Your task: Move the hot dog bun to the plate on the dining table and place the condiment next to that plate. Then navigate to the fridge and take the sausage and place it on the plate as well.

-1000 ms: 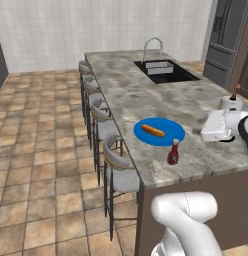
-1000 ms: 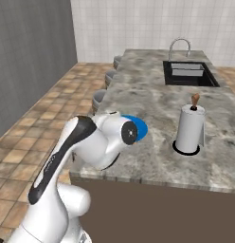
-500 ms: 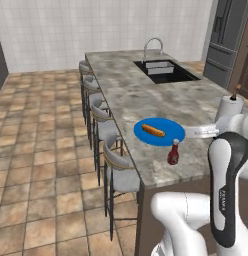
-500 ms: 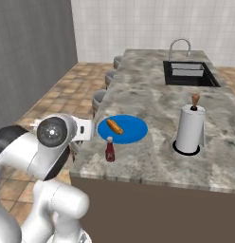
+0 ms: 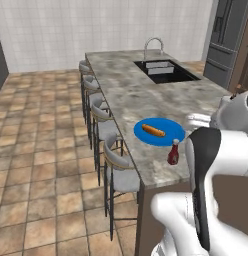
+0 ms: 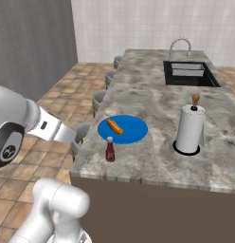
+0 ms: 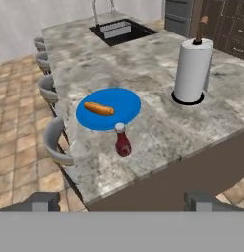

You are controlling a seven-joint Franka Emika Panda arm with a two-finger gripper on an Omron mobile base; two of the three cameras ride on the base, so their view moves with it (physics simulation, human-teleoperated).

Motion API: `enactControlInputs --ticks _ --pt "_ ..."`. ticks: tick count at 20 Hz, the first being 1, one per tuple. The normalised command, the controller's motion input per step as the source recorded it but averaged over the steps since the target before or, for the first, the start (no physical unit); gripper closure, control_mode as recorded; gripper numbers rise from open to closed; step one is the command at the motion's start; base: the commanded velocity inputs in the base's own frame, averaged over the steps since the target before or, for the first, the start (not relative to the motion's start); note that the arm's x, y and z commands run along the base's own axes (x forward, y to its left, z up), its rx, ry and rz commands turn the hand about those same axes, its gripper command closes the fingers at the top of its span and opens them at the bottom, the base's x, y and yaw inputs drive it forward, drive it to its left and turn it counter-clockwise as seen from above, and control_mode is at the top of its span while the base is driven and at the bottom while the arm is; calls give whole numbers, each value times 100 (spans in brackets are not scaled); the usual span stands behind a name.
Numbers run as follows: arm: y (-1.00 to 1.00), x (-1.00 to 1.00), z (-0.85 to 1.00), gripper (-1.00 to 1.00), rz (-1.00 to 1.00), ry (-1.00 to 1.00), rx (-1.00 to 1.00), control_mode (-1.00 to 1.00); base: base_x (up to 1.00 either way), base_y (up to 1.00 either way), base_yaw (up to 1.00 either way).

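The hot dog bun [image 5: 153, 131] [image 6: 114, 126] [image 7: 99, 109] lies on the blue plate [image 5: 168, 135] [image 6: 133, 130] [image 7: 119, 106] near the front end of the dining table [image 5: 131, 95] [image 6: 152, 99] [image 7: 84, 64]. The condiment [image 5: 173, 152] [image 6: 110, 150] [image 7: 123, 141], a dark red ketchup bottle, stands upright just beside the plate's near edge. My gripper [image 7: 123, 202] is open and holds nothing, hanging back from the table's front edge and looking down at the plate. The fridge [image 5: 228, 40] stands closed at the far right. The sausage is out of view.
A paper towel roll [image 6: 189, 129] [image 7: 193, 71] stands on the table to the right of the plate. A sink with a faucet [image 5: 163, 70] [image 6: 188, 73] [image 7: 121, 30] is set in the far end. Grey stools [image 5: 103, 130] [image 7: 52, 138] line the left side above tiled floor.
The arm has swung back off the table, uncovering the plate in the right base view. The bun, plate and bottle have stayed put. The jaws are still open.
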Motion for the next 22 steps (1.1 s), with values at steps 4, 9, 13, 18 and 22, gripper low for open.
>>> enactControlInputs --ticks 4,9,13,18,22 --pt "0 -2 -23 -100 -12 11 0 -100 0 0 0" --pt "-2 -3 -13 -100 0 0 0 -100 0 0 0" --pt "-6 -12 -4 -100 -2 -1 0 100 -58 -26 -18" --pt "0 0 0 -100 0 0 0 100 -65 -49 -56" --pt "0 0 0 -100 0 0 0 100 -27 -40 -74"
